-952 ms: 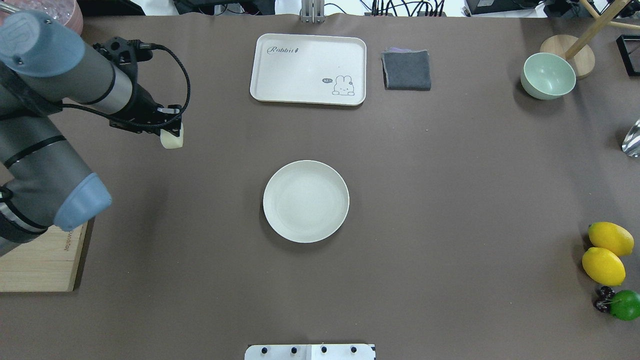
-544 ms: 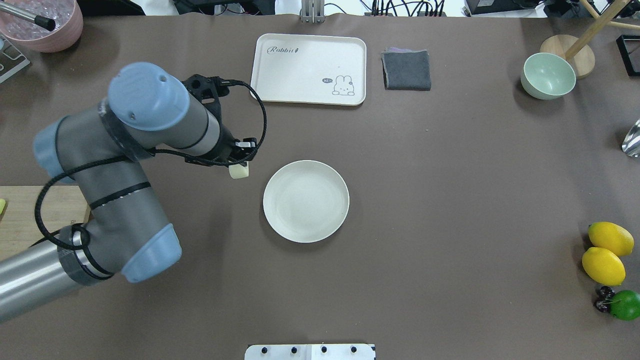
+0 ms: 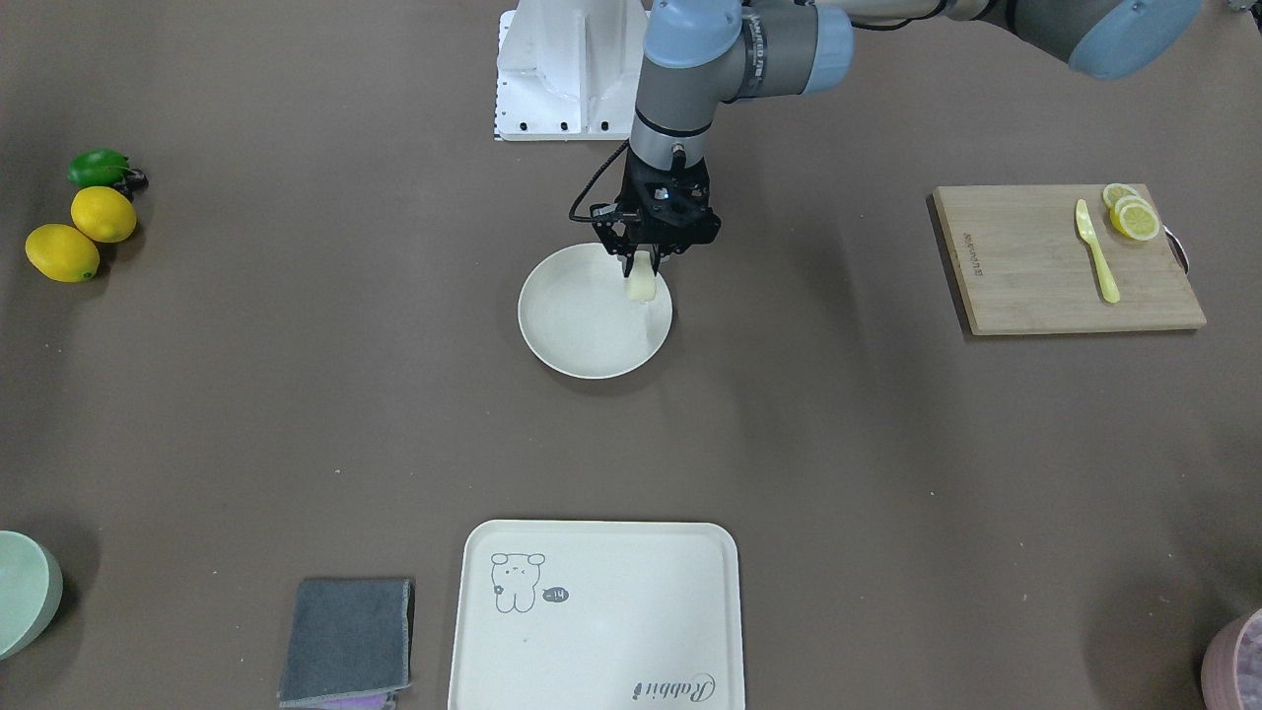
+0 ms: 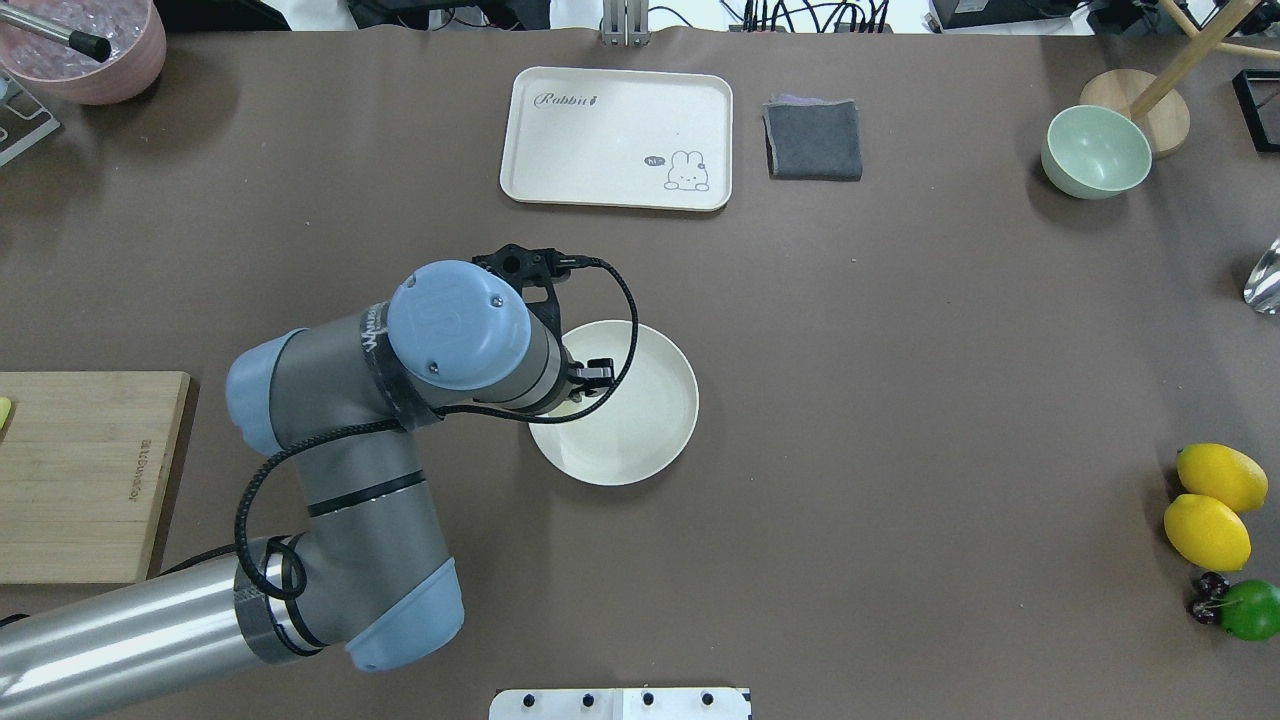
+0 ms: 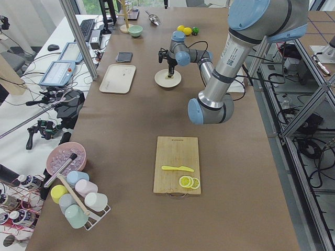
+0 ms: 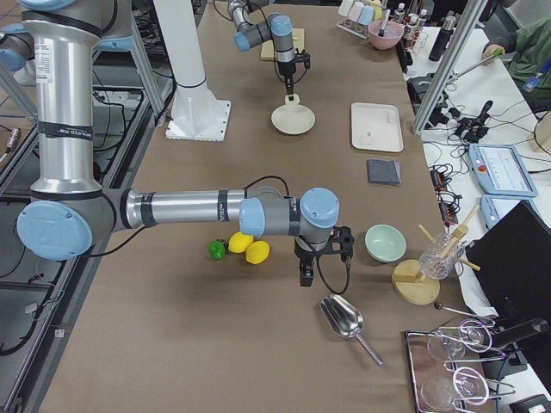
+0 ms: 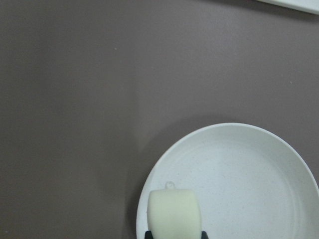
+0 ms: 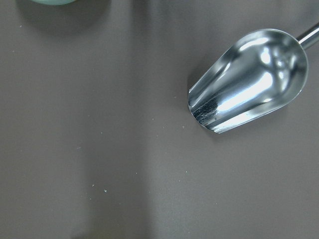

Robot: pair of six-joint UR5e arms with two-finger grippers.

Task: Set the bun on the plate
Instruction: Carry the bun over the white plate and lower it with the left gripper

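The bun [image 3: 641,288] is a pale cream stub, and my left gripper [image 3: 643,264] is shut on it from above. It hangs over the inner edge of the round cream plate [image 3: 582,325], on the side nearer the left arm. In the left wrist view the bun [image 7: 173,215] sits at the bottom, over the plate [image 7: 249,179] just inside its rim. From overhead, the wrist covers the bun and part of the plate [image 4: 640,420]. My right gripper [image 6: 306,274] hovers over bare table near the lemons, seen only from the side, so I cannot tell whether it is open or shut.
A rabbit tray [image 4: 617,138], a grey cloth [image 4: 813,140] and a green bowl [image 4: 1096,152] lie along the far edge. Lemons [image 4: 1210,510] sit at the right. A cutting board [image 3: 1055,261] holds lemon slices [image 3: 1132,212]. A metal scoop [image 8: 249,79] lies under the right wrist.
My left arm has swung right across the table with the bun, from well left of the plate to over the plate's near-left part.
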